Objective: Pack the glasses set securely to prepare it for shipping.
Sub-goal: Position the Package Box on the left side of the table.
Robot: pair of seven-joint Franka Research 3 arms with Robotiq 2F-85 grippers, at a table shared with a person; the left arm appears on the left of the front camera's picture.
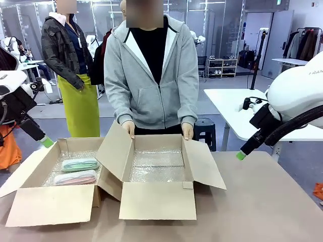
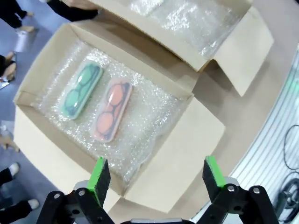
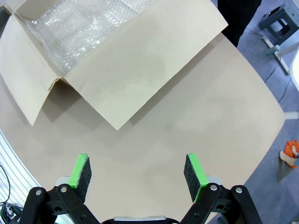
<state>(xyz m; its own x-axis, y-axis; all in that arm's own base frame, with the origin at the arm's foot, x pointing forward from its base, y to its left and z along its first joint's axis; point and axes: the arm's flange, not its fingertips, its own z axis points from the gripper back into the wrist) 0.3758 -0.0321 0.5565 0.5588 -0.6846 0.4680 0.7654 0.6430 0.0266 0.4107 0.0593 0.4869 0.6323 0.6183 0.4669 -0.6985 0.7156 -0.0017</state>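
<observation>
Seen from left wrist: spectacles inside mint-green case (image 2: 81, 90) and pinkish-red case (image 2: 111, 109), side by side on bubble wrap (image 2: 149, 116) in left cardboard box (image 2: 196, 140). Left gripper (image 2: 153, 175) and right gripper (image 3: 138, 171) spread, empty.

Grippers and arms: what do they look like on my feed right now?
Both arms are white with black cabling. The left gripper and right gripper are black, two-fingered, with bright green pads and visible screws at the linkages.

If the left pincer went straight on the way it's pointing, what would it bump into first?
Probably the near flap of the left cardboard box, which lies right between the open left pincer and the bubble wrap inside. The pink case and green case lie farther on. Depth is hard to judge.
</observation>
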